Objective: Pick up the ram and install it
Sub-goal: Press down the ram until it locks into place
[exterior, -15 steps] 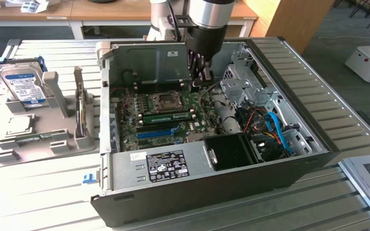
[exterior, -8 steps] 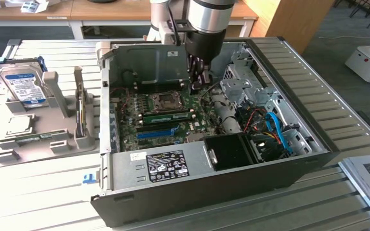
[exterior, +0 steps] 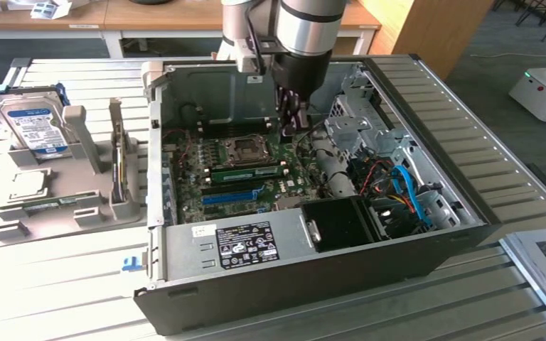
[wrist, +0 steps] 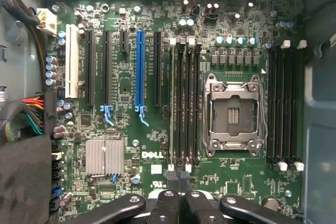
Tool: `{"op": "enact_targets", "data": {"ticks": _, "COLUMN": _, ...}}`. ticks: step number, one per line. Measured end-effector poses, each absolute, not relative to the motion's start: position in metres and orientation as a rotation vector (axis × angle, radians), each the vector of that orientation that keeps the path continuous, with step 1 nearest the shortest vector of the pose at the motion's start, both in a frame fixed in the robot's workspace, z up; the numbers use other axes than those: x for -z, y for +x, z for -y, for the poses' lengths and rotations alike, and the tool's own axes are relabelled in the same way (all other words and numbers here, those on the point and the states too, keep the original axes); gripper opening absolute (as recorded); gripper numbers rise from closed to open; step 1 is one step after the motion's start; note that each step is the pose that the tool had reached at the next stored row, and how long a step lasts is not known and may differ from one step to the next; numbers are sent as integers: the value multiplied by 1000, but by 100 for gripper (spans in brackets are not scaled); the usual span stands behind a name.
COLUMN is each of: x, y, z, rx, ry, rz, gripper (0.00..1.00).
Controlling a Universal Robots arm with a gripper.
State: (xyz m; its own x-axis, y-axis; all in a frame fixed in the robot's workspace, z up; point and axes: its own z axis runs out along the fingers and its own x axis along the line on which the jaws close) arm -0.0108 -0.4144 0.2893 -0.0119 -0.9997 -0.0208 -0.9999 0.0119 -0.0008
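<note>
The ram is a long green stick seated on edge in a memory slot of the motherboard, beside the CPU socket. In the wrist view its thin top edge runs along the slot farthest from the socket. My gripper reaches down inside the open computer case, over the end of the ram towards the exterior view's right. Its black fingers are shut together with nothing between them, near the white slot latches. Whether they touch the ram I cannot tell.
The case wall surrounds the work area, with a drive cage, blue cables and the power supply. A blue slot and a heatsink lie near the memory slots. Outside, a grey holder carries a hard drive.
</note>
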Motion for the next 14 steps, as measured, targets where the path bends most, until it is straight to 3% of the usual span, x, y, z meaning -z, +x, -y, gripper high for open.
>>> {"op": "enact_targets", "data": {"ticks": 14, "x": -272, "y": -11, "z": 414, "rx": -22, "ry": -2197, "rz": -2223, "gripper": 10}}
